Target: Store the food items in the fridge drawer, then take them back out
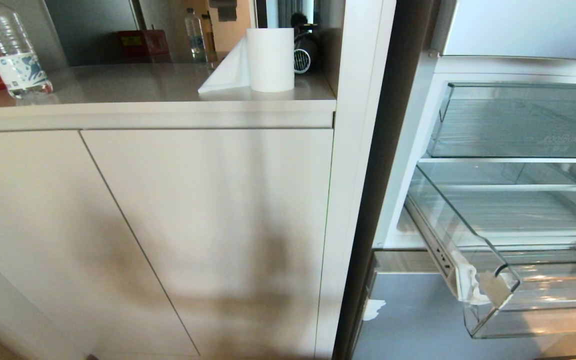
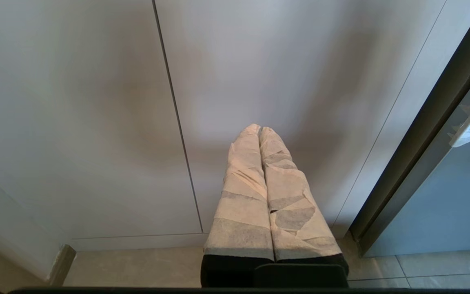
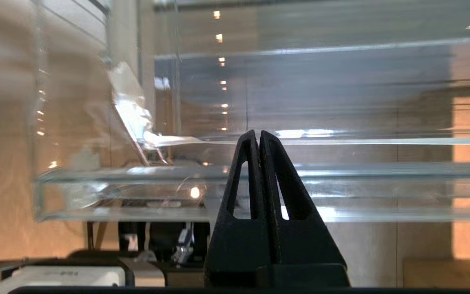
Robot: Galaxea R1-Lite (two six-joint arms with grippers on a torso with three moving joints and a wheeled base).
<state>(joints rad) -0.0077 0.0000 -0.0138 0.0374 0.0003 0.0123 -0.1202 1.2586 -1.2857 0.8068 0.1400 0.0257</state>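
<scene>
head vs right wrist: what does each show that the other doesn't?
Head only: countertop with paper towel roll and water bottle, cabinet doors, the upper clear bin. Right wrist only: right gripper, its black fingers pressed shut, empty, at the drawer's front lip. Both: the pulled-out fridge drawer with whitish tape on one front corner; no food visible.

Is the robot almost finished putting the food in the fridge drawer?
Hard to say. The fridge drawer, the clear one with tape on its corner, is already pulled out, but no food shows in it or anywhere else. The right pincer is shut and empty, right at the drawer's front lip. The left pincer is shut too, parked down by the cabinet door. No food shows, so the storing and taking out can't be judged.
</scene>
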